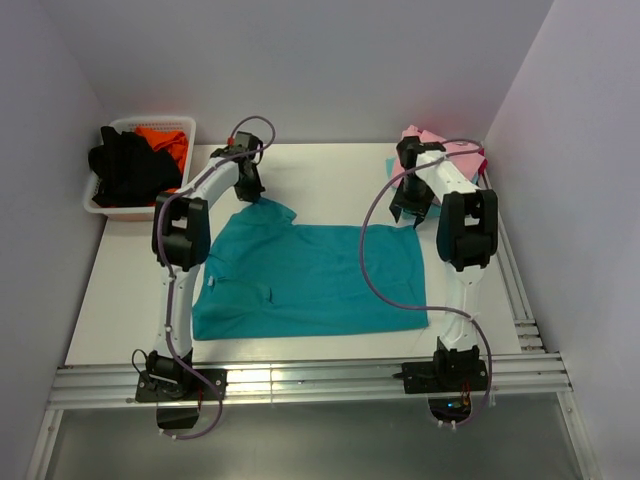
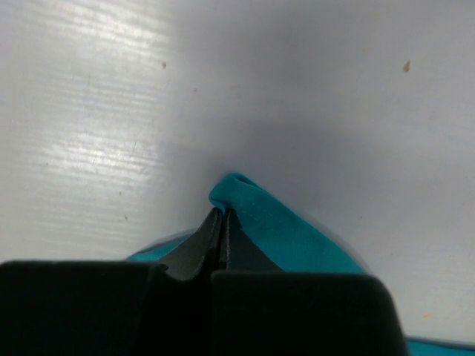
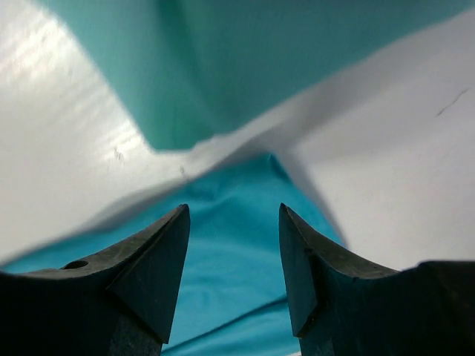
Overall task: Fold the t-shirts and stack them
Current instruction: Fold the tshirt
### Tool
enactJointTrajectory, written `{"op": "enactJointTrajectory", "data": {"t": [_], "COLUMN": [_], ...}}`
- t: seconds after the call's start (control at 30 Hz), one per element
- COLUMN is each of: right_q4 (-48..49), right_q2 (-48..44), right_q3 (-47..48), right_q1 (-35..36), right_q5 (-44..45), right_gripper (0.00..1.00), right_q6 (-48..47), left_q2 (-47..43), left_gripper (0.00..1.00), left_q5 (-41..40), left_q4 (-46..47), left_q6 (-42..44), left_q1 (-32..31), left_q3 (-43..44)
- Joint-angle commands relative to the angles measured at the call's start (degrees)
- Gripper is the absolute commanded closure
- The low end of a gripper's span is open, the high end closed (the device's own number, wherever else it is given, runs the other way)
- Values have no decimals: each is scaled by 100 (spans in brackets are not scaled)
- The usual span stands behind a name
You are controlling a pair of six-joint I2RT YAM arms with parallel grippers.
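A teal t-shirt point(image 1: 310, 275) lies spread flat on the white table, neck to the left. My left gripper point(image 1: 250, 190) is at its far left sleeve. In the left wrist view the gripper point(image 2: 223, 215) is shut on a pinched fold of the teal cloth point(image 2: 286, 230). My right gripper point(image 1: 410, 212) is over the shirt's far right corner. In the right wrist view it point(image 3: 234, 222) is open and empty, with the teal cloth point(image 3: 237, 252) below it. Folded pink point(image 1: 445, 145) and pale aqua point(image 1: 393, 165) tees lie at the back right, partly hidden by the right arm.
A white basket point(image 1: 100, 205) with black and orange clothes stands at the back left. White walls close in the table on three sides. A metal rail point(image 1: 300, 380) runs along the near edge. A paler green-blue cloth point(image 3: 260, 59) fills the top of the right wrist view.
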Motion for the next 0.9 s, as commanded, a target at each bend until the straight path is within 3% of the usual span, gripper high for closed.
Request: {"op": "enactJointTrajectory", "data": {"t": [0.0, 0.23, 0.47, 0.87], "right_q4": [-94, -15, 345, 284], "right_q2": [329, 577, 339, 365], "right_q3": [643, 733, 21, 169], "right_q1": [-289, -597, -598, -457], "right_q5": [385, 342, 17, -10], "right_gripper": [42, 43, 46, 46], "right_q6": [-76, 20, 126, 73], "left_q2": [-199, -384, -349, -304], "left_gripper": [100, 100, 100, 100], "left_q5": [24, -72, -55, -2], "left_q4": [-614, -763, -825, -772], "left_q6": [-9, 70, 44, -88], "left_q1": [-31, -31, -31, -31], "left_q3": [-388, -520, -423, -458]}}
